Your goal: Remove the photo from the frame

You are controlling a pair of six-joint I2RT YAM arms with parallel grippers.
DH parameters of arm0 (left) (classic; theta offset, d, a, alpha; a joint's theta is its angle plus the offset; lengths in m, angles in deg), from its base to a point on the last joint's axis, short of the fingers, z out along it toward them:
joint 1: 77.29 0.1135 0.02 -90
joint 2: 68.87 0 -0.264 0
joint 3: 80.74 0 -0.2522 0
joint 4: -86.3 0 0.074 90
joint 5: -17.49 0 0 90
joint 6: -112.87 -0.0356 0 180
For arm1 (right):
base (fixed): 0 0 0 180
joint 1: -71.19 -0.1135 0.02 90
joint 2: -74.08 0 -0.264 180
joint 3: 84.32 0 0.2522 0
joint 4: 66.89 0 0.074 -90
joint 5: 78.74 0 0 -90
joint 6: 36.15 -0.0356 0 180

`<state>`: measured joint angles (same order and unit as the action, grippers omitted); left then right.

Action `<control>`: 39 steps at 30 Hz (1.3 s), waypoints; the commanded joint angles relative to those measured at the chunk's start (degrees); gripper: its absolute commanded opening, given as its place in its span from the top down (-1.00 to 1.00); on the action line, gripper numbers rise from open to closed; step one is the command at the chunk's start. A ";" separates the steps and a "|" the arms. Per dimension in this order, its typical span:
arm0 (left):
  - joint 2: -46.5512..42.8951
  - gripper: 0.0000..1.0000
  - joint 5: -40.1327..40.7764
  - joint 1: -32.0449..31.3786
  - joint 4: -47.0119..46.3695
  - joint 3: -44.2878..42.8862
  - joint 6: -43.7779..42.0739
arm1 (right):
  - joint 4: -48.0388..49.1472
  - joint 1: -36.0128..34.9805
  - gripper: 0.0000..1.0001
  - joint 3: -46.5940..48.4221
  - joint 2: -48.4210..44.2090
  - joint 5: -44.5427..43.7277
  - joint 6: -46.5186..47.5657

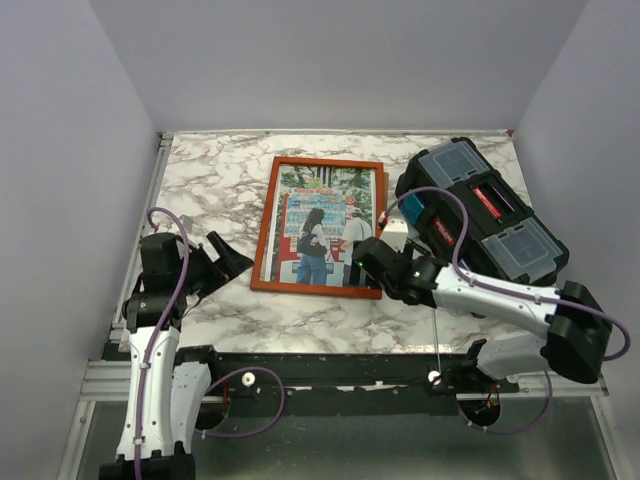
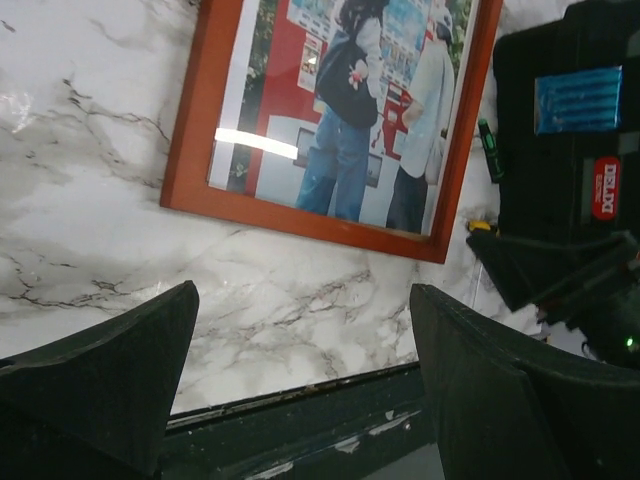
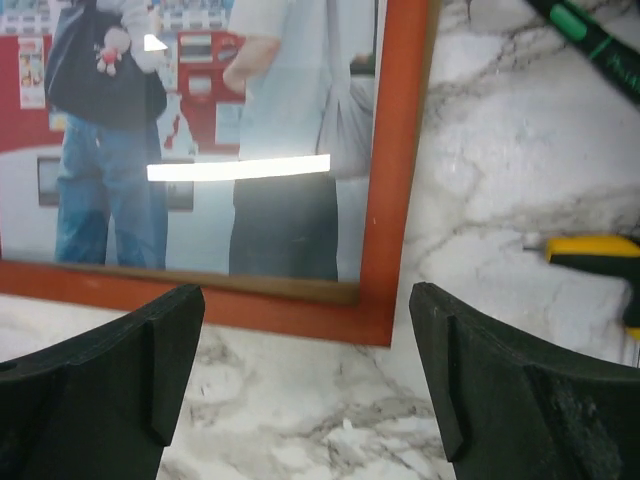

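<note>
Approach step: frame (image 1: 266,225) face-up on counter (image 1: 210,170), photo (image 1: 320,225) inside. Right tool (image 3: 305,300) released above its near corner; left tool (image 2: 302,295) released. Next: turn frame over.

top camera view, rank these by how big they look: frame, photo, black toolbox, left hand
1. frame and black toolbox: they look about alike, and the toolbox is partly hidden, so I won't rank one over the other
2. photo: slightly smaller than the frame around it
3. left hand: smallest
</note>
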<state>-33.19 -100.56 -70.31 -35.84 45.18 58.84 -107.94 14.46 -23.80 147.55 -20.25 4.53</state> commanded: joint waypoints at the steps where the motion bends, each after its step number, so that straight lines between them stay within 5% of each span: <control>1: 0.51 -0.77 -0.96 -6.53 -0.29 -0.91 -0.75 | -3.90 4.10 -0.78 6.80 8.79 -4.53 5.17; 5: -0.29 -0.75 1.49 -13.61 -0.76 0.21 2.29 | 1.28 7.89 -0.41 5.47 12.35 0.44 8.64; 13: 0.39 -0.72 5.87 -24.16 -2.16 2.48 7.14 | 6.89 9.64 -0.28 1.46 16.26 2.83 9.37; 19: 0.47 -0.70 8.71 -29.97 -3.31 2.13 10.12 | 7.53 9.88 0.13 1.65 17.32 1.72 9.87; 23: 0.74 -0.70 9.94 -31.19 -2.55 0.79 10.25 | 6.96 9.88 0.19 2.74 18.05 1.31 11.14; 30: -1.45 -0.70 14.49 -31.33 1.52 -5.10 9.75 | 3.92 9.46 0.91 6.56 17.35 -0.48 14.93; 39: -5.71 -0.71 27.49 -31.33 9.32 -15.18 10.68 | -3.25 5.05 0.99 17.01 15.30 -0.35 15.14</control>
<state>-36.22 -82.29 -101.41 -31.64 34.01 68.59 -108.77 22.52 -12.25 164.47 -19.20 19.41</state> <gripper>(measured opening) 0.854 0.235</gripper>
